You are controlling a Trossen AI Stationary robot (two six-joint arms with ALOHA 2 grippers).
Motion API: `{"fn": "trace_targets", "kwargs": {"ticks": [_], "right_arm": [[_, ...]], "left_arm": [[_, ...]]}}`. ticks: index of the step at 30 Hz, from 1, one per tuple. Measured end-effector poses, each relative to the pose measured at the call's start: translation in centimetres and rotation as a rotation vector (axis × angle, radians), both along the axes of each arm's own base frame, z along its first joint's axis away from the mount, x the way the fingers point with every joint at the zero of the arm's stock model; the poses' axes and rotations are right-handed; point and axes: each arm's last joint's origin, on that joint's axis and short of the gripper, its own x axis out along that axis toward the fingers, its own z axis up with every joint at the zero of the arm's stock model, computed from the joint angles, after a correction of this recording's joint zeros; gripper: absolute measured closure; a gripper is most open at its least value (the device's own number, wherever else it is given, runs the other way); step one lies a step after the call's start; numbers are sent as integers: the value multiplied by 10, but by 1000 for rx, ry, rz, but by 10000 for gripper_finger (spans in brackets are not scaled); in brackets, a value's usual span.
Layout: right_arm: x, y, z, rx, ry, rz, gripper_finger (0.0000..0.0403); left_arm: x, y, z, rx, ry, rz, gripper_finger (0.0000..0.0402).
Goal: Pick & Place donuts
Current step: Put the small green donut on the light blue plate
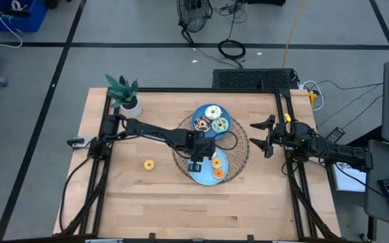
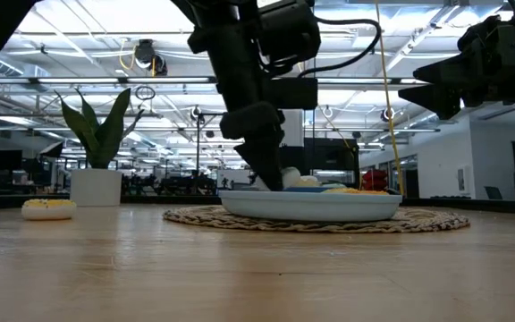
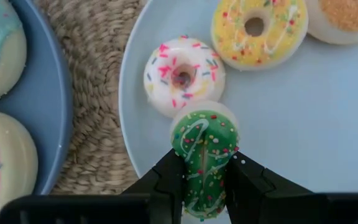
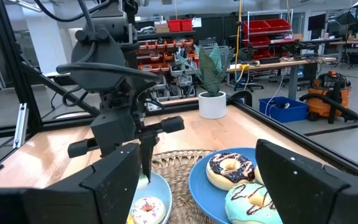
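Wooden bench (image 1: 127,196), carrying a woven mat (image 1: 238,154) with two blue plates. Far plate (image 1: 198,120): three donuts, one teal-iced (image 4: 250,200), one chocolate-iced (image 4: 229,169). Near plate (image 3: 291,124): white sprinkled donut (image 3: 183,74), yellow-iced donut (image 3: 258,28), orange-topped donut (image 3: 344,18). Green-iced donut (image 3: 202,155) is gripped on edge by the left hand (image 3: 205,177) over the near plate. Another yellow donut (image 1: 148,164) lies alone on the bench. Right hand (image 1: 262,137) is held wide beside the mat.

Probably a workshop — parts-bin shelves (image 4: 166,53), cables (image 1: 231,48).
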Motion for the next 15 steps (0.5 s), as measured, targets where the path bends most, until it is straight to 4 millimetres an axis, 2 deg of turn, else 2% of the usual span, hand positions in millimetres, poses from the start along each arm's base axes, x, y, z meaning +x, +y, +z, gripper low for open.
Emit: {"fn": "trace_targets", "kwargs": {"ticks": [5, 10, 15], "right_arm": [[0, 0, 0, 0, 0, 0, 99], [0, 0, 0, 0, 0, 0, 99], [0, 0, 0, 0, 0, 0, 99]], "left_arm": [[-1, 0, -1, -8, 13, -1, 309], [-2, -3, -2, -109, 28, -21, 304], [-2, -4, -2, -111, 27, -5, 245]]}}
